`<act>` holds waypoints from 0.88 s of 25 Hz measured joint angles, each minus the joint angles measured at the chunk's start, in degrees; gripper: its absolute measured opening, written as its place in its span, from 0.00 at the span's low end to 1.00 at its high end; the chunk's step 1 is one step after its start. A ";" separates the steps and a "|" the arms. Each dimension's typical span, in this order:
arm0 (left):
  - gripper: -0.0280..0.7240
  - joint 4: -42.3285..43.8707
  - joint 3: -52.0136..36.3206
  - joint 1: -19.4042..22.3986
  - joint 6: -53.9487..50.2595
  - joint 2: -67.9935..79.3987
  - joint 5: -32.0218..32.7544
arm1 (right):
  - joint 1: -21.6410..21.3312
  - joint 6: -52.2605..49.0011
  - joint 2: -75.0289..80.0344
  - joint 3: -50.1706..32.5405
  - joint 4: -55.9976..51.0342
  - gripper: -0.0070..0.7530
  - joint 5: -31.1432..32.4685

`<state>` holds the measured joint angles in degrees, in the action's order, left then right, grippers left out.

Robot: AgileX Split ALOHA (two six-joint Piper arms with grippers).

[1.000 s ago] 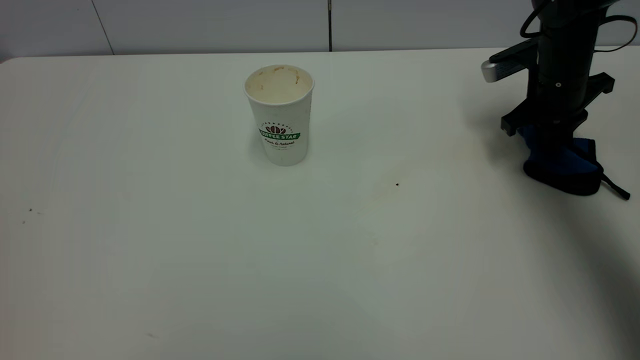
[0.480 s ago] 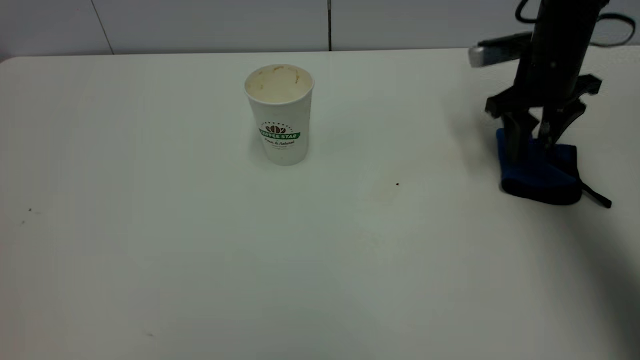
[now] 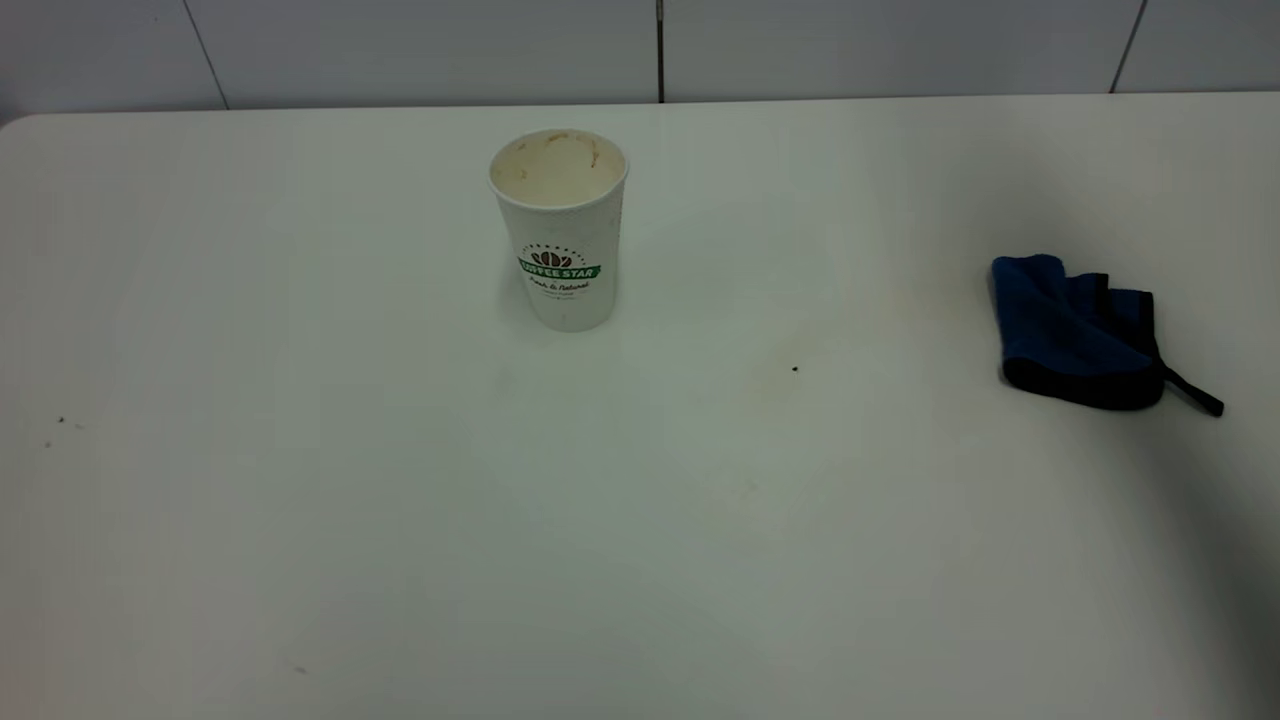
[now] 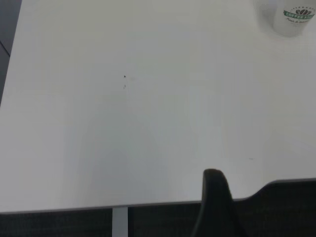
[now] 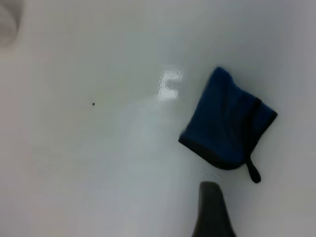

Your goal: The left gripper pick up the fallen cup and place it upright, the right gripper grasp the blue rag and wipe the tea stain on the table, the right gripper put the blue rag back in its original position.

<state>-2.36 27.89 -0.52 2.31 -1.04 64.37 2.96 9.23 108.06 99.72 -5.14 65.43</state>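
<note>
The cup [image 3: 560, 228] stands upright on the table [image 3: 300, 450] at the back centre; it also shows in the left wrist view [image 4: 295, 19]. The blue rag [image 3: 1075, 335] lies bunched on the table at the right with its strap tail [image 3: 1195, 395] pointing right, and nothing holds it; it also shows in the right wrist view [image 5: 227, 121]. No brown blotch of a tea stain shows. Neither arm is in the exterior view. My right gripper [image 5: 224, 212] hangs above and clear of the rag, one finger [image 5: 210, 207] showing, empty. My left gripper [image 4: 245, 197] is over the table's edge, one finger [image 4: 215, 197] showing, empty.
A tiny black speck [image 3: 795, 369] lies on the table between cup and rag, with faint tan traces near it. A few more specks [image 3: 60, 421] sit at the far left. A tiled wall [image 3: 660, 50] runs behind the table.
My right gripper stood over the rag, opened and let it go, then rose out of the exterior view. The rag stays on the table at the right. The cup has not moved.
</note>
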 joint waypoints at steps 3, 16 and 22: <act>0.73 0.00 0.00 0.00 0.00 0.00 0.00 | 0.00 -0.07 -12.40 -9.09 -0.06 0.74 -0.45; 0.73 0.00 0.00 0.00 0.00 0.00 0.00 | 0.00 -4.44 -56.88 -59.08 0.54 0.74 -1.27; 0.73 0.00 0.00 0.00 0.00 0.00 0.00 | 0.00 -8.44 -71.15 -71.86 0.94 0.74 -1.68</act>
<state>-2.36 27.89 -0.52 2.31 -1.04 64.37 2.96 0.79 36.91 27.86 -4.20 63.75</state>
